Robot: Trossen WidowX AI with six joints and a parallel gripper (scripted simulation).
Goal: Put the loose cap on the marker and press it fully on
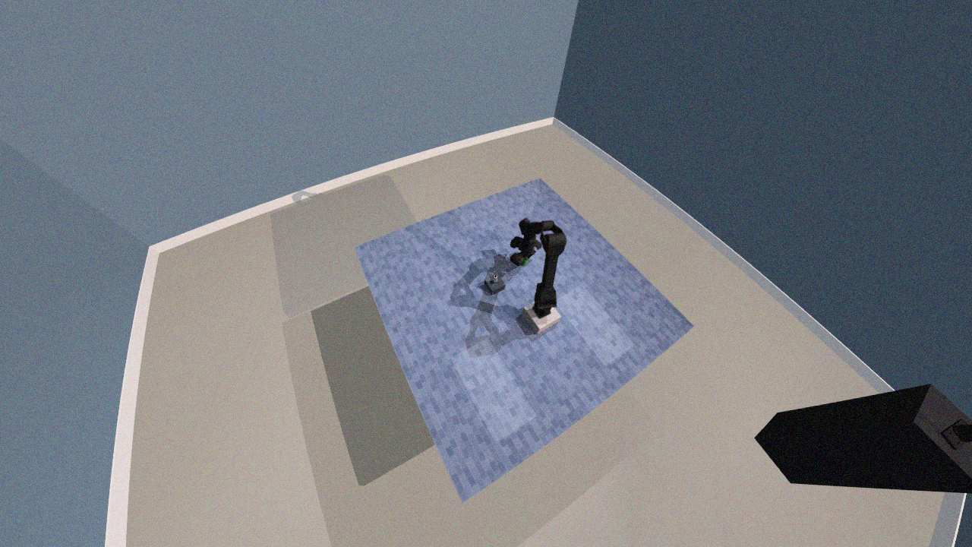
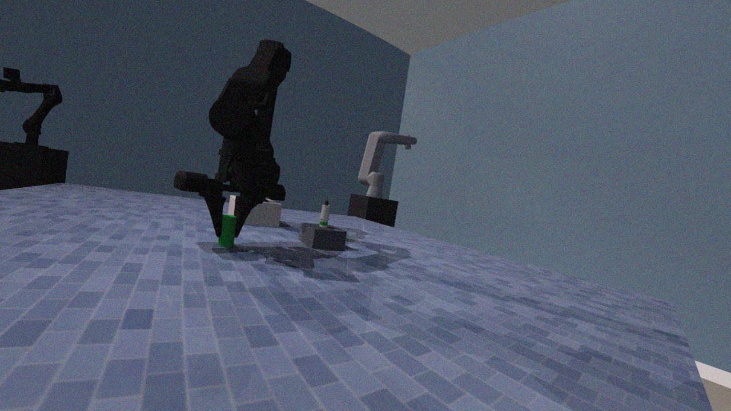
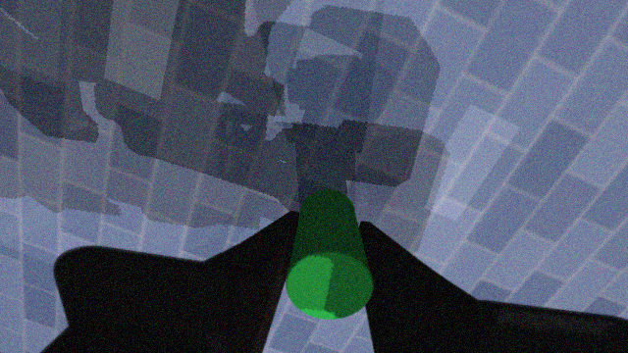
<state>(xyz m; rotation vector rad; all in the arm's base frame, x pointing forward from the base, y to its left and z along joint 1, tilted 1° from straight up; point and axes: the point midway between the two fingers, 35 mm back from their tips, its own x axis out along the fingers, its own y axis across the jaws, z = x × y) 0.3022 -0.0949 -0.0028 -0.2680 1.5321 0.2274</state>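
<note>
The green cap [image 1: 525,263] [image 2: 228,225] [image 3: 330,286] stands upright on the table, closed end up. My gripper [image 2: 228,235] [image 3: 328,225] points down at it and is shut on the cap, one dark finger against each side. The white marker [image 1: 495,277] [image 2: 325,212] with a green band stands upright in the dark grey holder block [image 1: 496,290] [image 2: 328,240], its dark tip up and bare. The block is to the right of the gripper in the exterior view. Marker and block are outside the wrist view.
The arm's pale base block [image 1: 541,319] [image 2: 264,214] stands behind the gripper in the exterior view. Farther back are another dark arm [image 2: 41,107] at the left and a pale arm [image 2: 372,156] on a dark pedestal [image 2: 372,208]. The arm's shadows fall across the table.
</note>
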